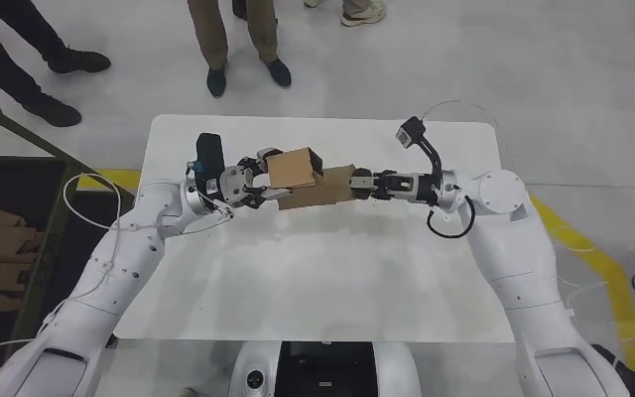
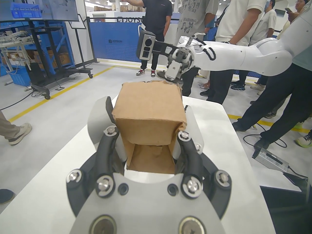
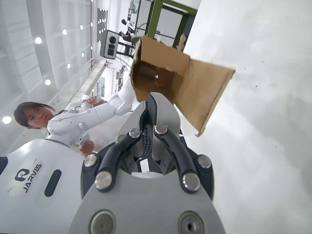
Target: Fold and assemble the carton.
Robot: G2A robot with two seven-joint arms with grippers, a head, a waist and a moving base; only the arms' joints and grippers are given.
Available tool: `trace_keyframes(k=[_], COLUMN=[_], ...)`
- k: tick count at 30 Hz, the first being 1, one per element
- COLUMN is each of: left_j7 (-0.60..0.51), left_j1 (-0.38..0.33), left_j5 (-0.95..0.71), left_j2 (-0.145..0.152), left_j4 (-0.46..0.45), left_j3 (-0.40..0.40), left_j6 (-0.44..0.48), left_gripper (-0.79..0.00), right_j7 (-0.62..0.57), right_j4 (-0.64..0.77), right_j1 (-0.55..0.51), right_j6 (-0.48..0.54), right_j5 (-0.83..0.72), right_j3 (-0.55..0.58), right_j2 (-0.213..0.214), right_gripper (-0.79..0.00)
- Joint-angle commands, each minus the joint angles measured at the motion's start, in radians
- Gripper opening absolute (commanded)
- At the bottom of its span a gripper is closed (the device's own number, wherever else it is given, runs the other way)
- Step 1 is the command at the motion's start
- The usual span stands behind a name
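A white table (image 1: 327,288) stood on a pale grey floor (image 1: 556,60), and its far half lay directly beneath the carton (image 1: 298,169), which hung clear of the surface, held up by the left arm alone. The carton was a brown cardboard sleeve already squared into a box, its mouth open and ragged at one end, with a long flap (image 1: 332,189) sticking out flat from that end. At the end of the carton away from the flap sat the left gripper (image 2: 148,112), its jaws spread to the box's width and pressed on two opposite walls, so the body was clamped between them. At the carton's open mouth, just beside the long flap, was the right gripper (image 3: 149,103), its jaws drawn together with nothing between them. The step in hand looked like closing that open end while the other arm steadied the box. To do it well, the left hold should be firm without crushing the already creased walls. The right should push the edge round the crease line instead of shoving the whole box, so the box neither twists nor slides out of the clamp. The long flap should probably come over last, once the shorter edges are turned in.
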State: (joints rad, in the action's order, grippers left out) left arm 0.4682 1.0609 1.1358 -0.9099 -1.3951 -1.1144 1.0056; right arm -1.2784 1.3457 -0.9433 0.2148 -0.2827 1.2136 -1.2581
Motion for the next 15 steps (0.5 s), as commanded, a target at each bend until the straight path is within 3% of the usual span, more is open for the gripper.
trace_keyframes(k=[1, 15], left_j7=[0.0, 0.012], left_j1=[0.0, 0.02], left_j5=[0.004, 0.026], left_j2=[-0.002, -0.009], left_j4=[0.001, -0.037], left_j3=[-0.002, -0.001], left_j6=[0.0, 0.007], left_gripper=[-0.32, -0.305], right_j7=[-0.002, 0.079], right_j4=[0.014, -0.01], right_j1=[-0.008, 0.042], right_j6=[-0.012, 0.004], right_j5=[0.004, 0.012], right_j3=[-0.019, -0.12], right_j2=[0.0, -0.015], right_gripper=[-0.785, -0.785])
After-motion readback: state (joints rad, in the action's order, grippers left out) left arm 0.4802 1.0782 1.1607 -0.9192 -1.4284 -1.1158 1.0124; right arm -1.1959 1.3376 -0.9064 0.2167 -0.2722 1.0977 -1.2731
